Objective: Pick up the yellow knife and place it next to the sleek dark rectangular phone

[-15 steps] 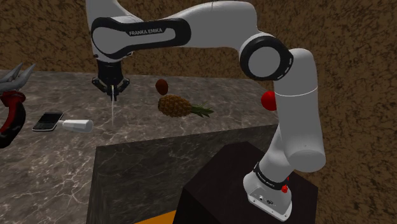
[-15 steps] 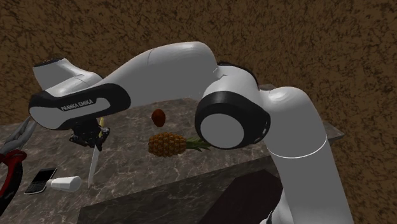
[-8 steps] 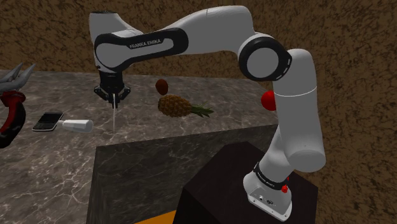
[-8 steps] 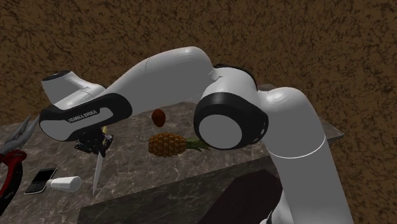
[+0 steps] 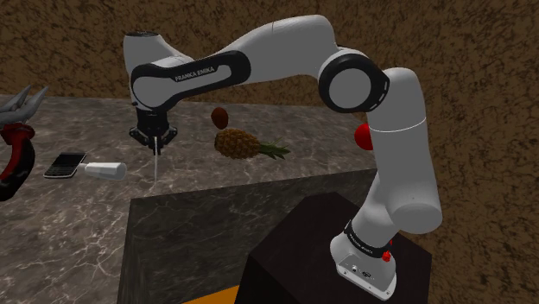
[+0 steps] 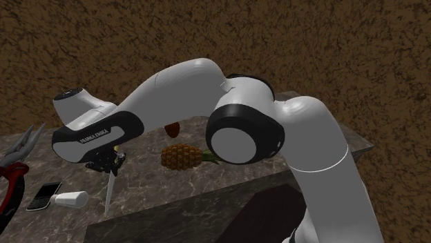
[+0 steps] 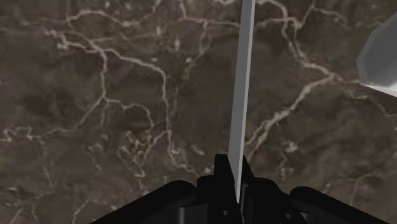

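Dark veined marble desk (image 5: pixel 259 179) below a rough brown wall; black two-finger tool (image 5: pixel 155 141) clamps a slim grey-bladed knife (image 5: pixel 155 164), blade hanging down, near a dark rectangular phone (image 5: pixel 66 163) and a white cylinder (image 5: pixel 104 169).

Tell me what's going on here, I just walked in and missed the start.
The white arm grips a knife by its blade near the handle in its hand, the pale blade hanging straight down over the dark veined counter. The phone lies on the counter toward the shoulder view's left, with a white cylinder between it and the knife. The knife is not yet set down beside the phone. A pineapple lies on the knife's other side.
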